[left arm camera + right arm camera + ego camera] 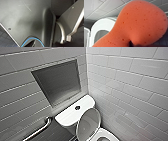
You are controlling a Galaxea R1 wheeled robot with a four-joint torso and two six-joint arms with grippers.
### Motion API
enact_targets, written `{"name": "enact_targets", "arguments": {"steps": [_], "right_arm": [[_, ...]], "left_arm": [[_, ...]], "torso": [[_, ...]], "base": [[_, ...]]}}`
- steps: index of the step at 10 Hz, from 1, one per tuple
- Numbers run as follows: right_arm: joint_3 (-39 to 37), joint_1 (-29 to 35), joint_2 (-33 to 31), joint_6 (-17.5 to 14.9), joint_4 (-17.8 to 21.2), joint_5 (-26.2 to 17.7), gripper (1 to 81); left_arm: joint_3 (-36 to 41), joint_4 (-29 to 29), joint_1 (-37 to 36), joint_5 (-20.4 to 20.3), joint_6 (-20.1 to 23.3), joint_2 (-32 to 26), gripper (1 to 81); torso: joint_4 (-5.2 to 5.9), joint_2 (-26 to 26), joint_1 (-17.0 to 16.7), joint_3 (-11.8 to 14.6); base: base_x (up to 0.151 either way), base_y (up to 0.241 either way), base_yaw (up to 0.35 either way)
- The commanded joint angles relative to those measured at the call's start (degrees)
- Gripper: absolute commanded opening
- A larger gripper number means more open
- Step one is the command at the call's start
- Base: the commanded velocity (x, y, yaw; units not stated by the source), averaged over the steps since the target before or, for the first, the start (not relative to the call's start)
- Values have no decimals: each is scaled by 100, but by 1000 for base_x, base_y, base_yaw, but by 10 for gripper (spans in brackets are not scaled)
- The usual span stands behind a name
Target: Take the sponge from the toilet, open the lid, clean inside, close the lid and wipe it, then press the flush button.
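Note:
The white toilet (pixel 75 115) stands in the tiled corner, low in the head view. Its lid (pixel 88 123) is raised and leans back against the tank. The dark round flush button (pixel 77 107) sits in the middle of the flat tank top. Part of the seat ring (pixel 107 135) shows below the lid. The orange-red sponge (pixel 141 23) looms large in the right wrist view, squeezed into a bulge by my right gripper (pixel 131 44), which is shut on it. Behind the sponge there is the toilet's white rim (pixel 102 25). The left wrist view faces dark panels of my own body.
A recessed grey niche (pixel 58 82) is set in the tiled wall above the tank. A metal grab bar (pixel 40 130) runs along the wall left of the toilet. A white tiled wall (pixel 130 84) closes the right side, close to the bowl.

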Motion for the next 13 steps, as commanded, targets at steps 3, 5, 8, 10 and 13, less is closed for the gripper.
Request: {"name": "enact_targets", "arguments": {"steps": [3, 5, 8, 10, 13], "right_arm": [[697, 1665, -429, -49, -683, -1430, 10], [477, 2246, -191, -58, -692, -2092, 10], [-329, 2862, 457, -58, -701, -3056, 10], [-806, 3134, 925, -58, -806, -3375, 10], [-1464, 3635, 1513, -58, -894, -3709, 10]], "left_arm": [[-8, 48, 63, 420, 2, 3, 811], [-8, 39, 63, 411, 2, 3, 811], [-8, 39, 54, 411, 2, 3, 811], [-8, 30, 46, 420, 2, -23, 811], [-8, 4, 46, 420, -6, -32, 811]], "torso": [[0, 0, 0, 0], [0, 0, 0, 0], [0, 0, 0, 0], [0, 0, 0, 0], [0, 2, 0, 0]], "base": [[0, 0, 0], [0, 0, 0], [0, 0, 0], [0, 0, 0], [0, 0, 0]]}}
